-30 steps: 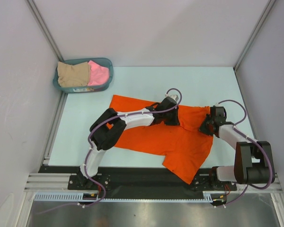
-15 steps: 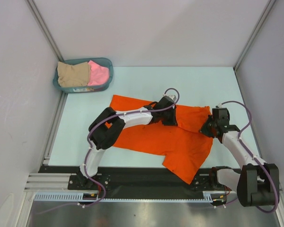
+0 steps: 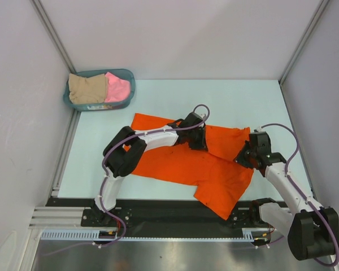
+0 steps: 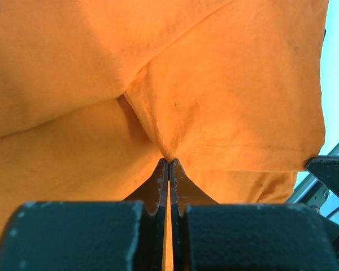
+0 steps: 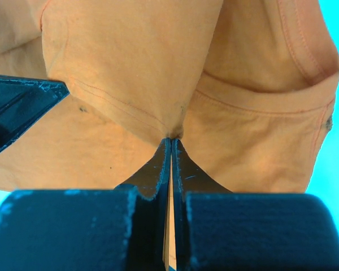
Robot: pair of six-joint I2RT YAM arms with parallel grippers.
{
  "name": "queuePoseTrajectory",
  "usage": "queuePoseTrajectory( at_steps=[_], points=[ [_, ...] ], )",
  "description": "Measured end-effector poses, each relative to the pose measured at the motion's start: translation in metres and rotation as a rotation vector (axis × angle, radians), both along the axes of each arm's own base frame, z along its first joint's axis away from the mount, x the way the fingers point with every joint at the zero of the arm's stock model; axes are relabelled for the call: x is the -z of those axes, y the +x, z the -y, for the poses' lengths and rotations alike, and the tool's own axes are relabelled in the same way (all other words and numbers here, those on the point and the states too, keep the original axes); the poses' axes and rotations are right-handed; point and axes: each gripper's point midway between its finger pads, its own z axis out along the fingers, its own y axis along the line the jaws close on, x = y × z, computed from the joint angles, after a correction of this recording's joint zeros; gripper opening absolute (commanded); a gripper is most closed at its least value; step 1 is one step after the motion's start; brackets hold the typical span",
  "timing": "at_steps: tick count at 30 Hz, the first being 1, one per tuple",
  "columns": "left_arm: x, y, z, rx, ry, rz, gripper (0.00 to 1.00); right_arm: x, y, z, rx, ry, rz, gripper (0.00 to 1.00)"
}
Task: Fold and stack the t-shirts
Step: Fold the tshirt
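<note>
The orange t-shirt point(image 3: 186, 164) lies spread over the middle of the light table. My left gripper point(image 3: 199, 139) is shut on a pinch of its cloth near the shirt's far edge; the left wrist view shows the fabric point(image 4: 214, 84) bunched at the closed tips point(image 4: 168, 162). My right gripper point(image 3: 244, 156) is shut on the shirt's right part; the right wrist view shows the hem point(image 5: 130, 73) drawn into the closed tips point(image 5: 170, 140). The beige t-shirt point(image 3: 86, 87) and the pink t-shirt point(image 3: 118, 86) lie crumpled in the basket.
The teal plastic basket point(image 3: 128, 96) stands at the far left corner of the table. Grey walls with metal frame posts close in the left, back and right sides. The black arm rail point(image 3: 175, 214) runs along the near edge.
The left gripper has moved a little left and the right one has risen a little, with the orange cloth pinched in them. The shirt's far right part has been drawn inward. The right arm's elbow has swung down to the right.
</note>
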Motion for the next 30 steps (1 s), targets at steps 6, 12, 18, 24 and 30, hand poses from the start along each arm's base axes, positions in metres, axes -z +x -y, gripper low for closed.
queuePoseTrajectory(
  at_steps=[6,12,18,24,30],
  points=[
    [0.004,-0.007,-0.005,0.017,0.007,-0.022,0.0,0.005,-0.006,0.0,0.02,0.004,-0.015,0.0],
    [0.011,-0.015,-0.012,0.03,0.025,-0.048,0.0,0.013,-0.012,0.003,0.042,-0.006,-0.03,0.0],
    [0.009,-0.02,-0.013,0.044,0.013,-0.061,0.18,0.019,-0.013,0.006,0.056,-0.027,-0.04,0.0],
    [0.006,-0.036,-0.035,0.06,0.023,-0.051,0.52,0.021,-0.011,0.016,0.065,-0.078,-0.047,0.66],
    [-0.086,0.015,-0.096,-0.057,-0.045,0.153,0.73,-0.029,0.059,0.05,0.165,-0.17,0.097,0.77]
  ],
)
